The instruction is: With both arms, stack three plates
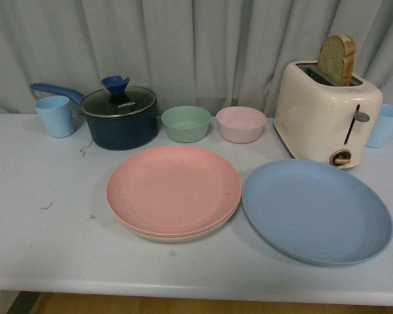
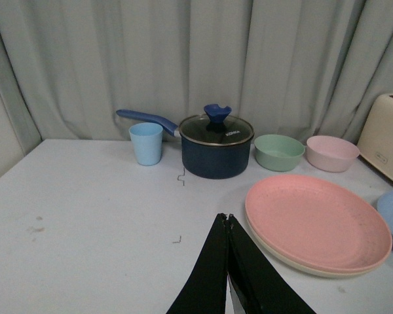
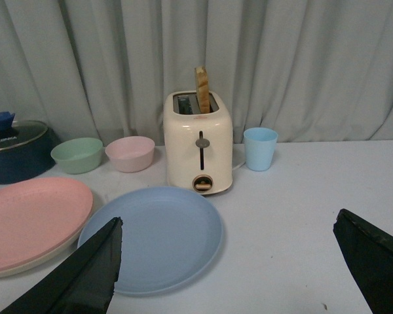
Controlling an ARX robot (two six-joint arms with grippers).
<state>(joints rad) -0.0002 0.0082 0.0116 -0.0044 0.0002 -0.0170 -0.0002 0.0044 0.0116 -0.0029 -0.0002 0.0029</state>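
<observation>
Blue plate (image 3: 150,239), flat on table (image 1: 46,248), unstacked, round with no long axis, just ahead of right gripper (image 3: 228,222), farther from left gripper (image 2: 226,219); right gripper spread wide, empty; left gripper pressed together, empty; pink plate (image 2: 314,219) atop beige plate (image 2: 295,261) close beside, likely destination.

Soft, even, cool light from above, faint shadow under the blue plate (image 1: 316,210), slight grain throughout.
</observation>
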